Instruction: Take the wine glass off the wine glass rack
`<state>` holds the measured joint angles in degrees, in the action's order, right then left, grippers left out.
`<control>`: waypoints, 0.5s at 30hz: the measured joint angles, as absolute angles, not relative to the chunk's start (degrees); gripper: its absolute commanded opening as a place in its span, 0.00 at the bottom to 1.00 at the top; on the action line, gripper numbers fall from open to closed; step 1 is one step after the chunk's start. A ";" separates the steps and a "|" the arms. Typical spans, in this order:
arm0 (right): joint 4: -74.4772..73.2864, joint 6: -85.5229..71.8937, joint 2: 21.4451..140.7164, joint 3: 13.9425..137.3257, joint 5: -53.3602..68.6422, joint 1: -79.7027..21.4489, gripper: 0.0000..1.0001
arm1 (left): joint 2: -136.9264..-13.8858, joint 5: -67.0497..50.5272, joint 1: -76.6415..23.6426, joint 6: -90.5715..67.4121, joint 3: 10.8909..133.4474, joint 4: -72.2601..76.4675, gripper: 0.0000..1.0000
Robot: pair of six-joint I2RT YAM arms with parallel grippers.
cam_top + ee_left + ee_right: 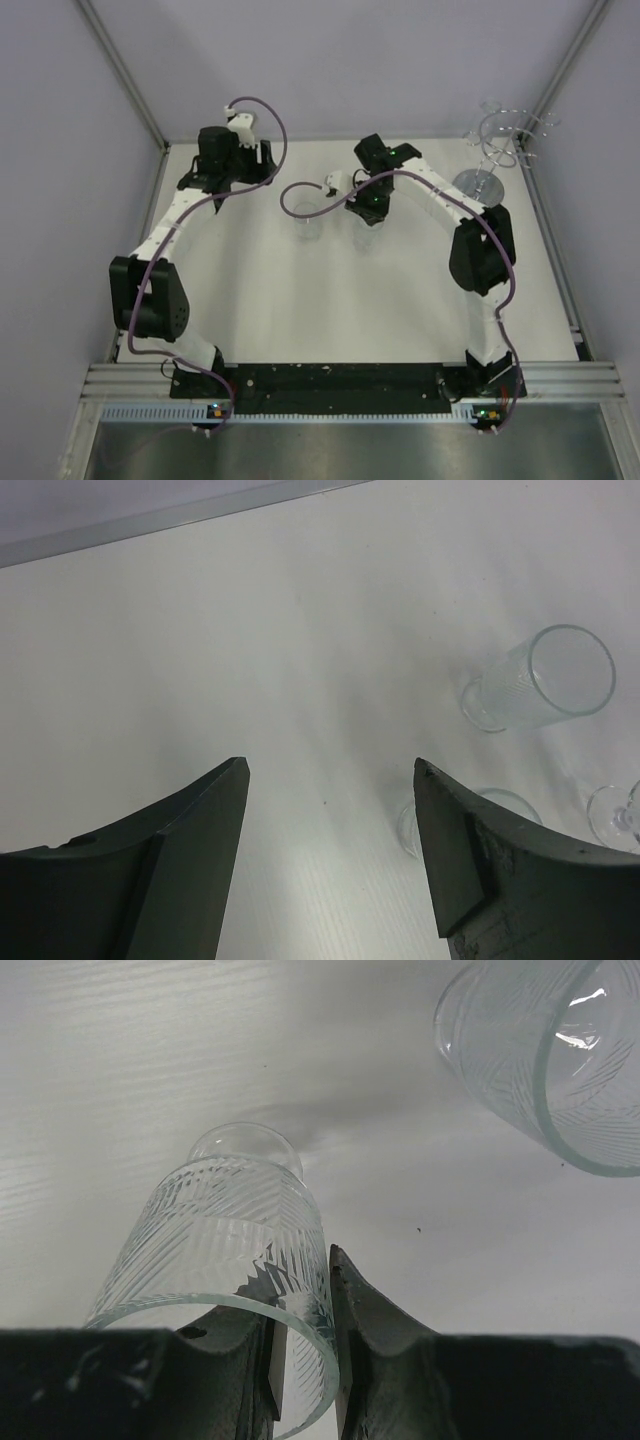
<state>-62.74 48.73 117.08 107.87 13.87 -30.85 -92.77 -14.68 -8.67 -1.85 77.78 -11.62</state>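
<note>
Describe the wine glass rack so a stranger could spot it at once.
Go to the white table's far right corner, beyond the right arm's elbow. There stands the wine glass rack, a thin post on a round shiny base. Unlike the clear glasses near mid-table, it is silver wire, with looped arms on top.

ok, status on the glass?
Left gripper open, empty. Right gripper shut on wine glass rim, clear of the wine glass rack. Second glass close beside.

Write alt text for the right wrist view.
The right end effector pinches the wall of a clear etched glass at its rim, with one finger inside and one outside. A second etched glass shows at the upper right, above the white table.
</note>
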 measured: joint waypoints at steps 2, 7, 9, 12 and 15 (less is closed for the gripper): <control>-62.94 48.14 118.56 108.77 12.95 -31.38 0.03 | -92.09 -14.72 -8.32 -1.85 77.67 -11.57 0.72; -63.07 46.85 120.53 110.30 11.44 -32.73 0.13 | -91.11 -15.49 -7.27 -1.80 77.45 -11.42 0.72; -63.11 46.33 120.88 110.59 11.29 -33.26 0.22 | -91.11 -15.57 -6.87 -1.78 77.34 -11.27 0.72; -63.09 45.41 121.14 110.72 11.18 -33.67 0.33 | -91.11 -15.68 -6.39 -1.78 77.19 -11.16 0.72; -63.09 44.73 121.14 111.15 10.85 -33.71 0.43 | -91.11 -15.81 -6.28 -1.78 77.19 -11.05 0.72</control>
